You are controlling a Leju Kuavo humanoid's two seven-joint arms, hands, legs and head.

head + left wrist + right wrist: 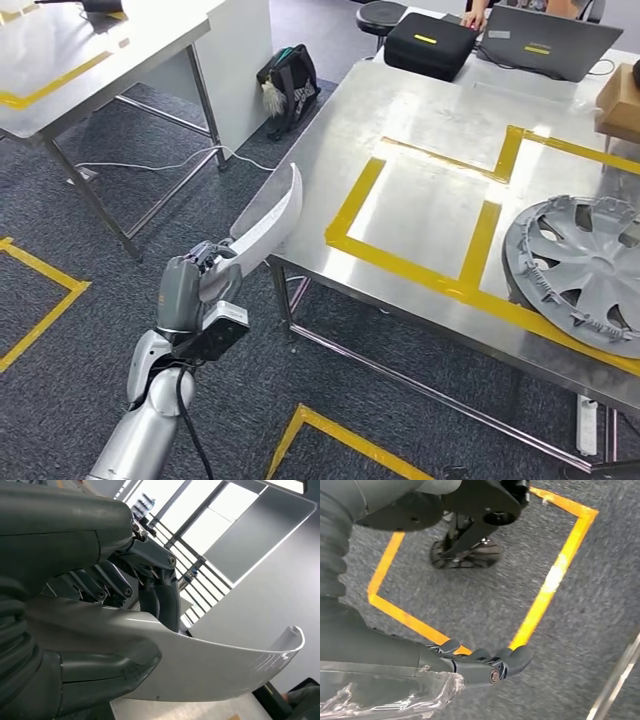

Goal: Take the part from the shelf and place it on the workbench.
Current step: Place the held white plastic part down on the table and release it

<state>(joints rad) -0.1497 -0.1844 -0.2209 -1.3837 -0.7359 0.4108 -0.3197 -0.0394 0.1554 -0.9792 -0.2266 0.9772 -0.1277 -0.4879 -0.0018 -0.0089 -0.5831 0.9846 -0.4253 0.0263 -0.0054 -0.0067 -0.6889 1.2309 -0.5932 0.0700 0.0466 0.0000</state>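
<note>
My left hand grips one end of a long, curved white part. The part's free tip rises over the near left corner of the steel workbench. On the bench, yellow tape outlines squares, and the nearest square is bare. In the left wrist view the thumb and fingers of that hand clamp the white part, which curves away from the palm. My right hand hangs above the grey carpet with its fingers stretched out and nothing in them.
A grey wheel cover lies on the bench at the right. A black case, a laptop, a cardboard box and a person's hand are at the far edge. Another table stands left, a black bag on the floor between.
</note>
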